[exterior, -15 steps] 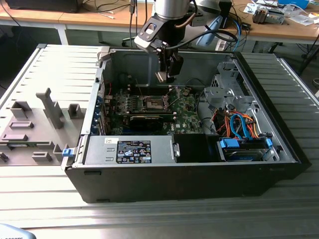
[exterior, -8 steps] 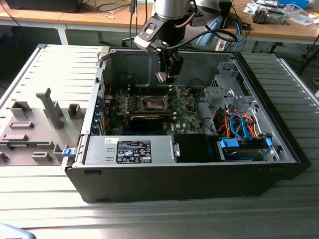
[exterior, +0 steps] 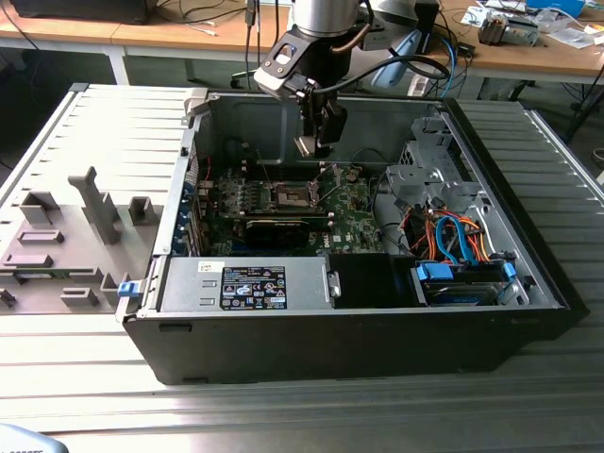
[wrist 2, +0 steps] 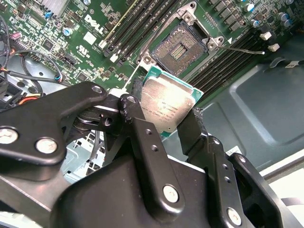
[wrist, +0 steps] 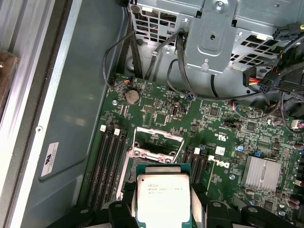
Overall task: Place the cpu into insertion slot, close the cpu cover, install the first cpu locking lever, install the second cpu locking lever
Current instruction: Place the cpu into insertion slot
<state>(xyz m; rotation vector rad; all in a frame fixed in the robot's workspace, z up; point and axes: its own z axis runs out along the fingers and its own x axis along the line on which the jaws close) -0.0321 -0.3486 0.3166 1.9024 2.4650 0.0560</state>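
Note:
My gripper point(exterior: 318, 143) hangs inside the open computer case point(exterior: 359, 321), above the green circuit board point(exterior: 349, 212). It is shut on the cpu point(wrist 2: 168, 105), a square chip with a silvery top and green edge, held by two opposite sides between the black fingers point(wrist 2: 142, 128). In the first wrist view the cpu point(wrist: 163, 198) sits just short of the insertion slot point(wrist: 156, 141). The insertion slot point(wrist 2: 179, 46) lies bare, its dark centre uncovered inside the metal rim. A thin lever rod point(wrist 2: 244, 50) sticks out from it. I cannot tell the cpu cover from the rim.
Black memory slots point(wrist 2: 128, 23) flank the socket. A grey drive cage point(exterior: 425, 170) and orange and blue cables point(exterior: 453, 236) fill the exterior view's right of the case. A power supply point(exterior: 245, 283) sits at the front. A grey fixture tray point(exterior: 66, 236) lies outside.

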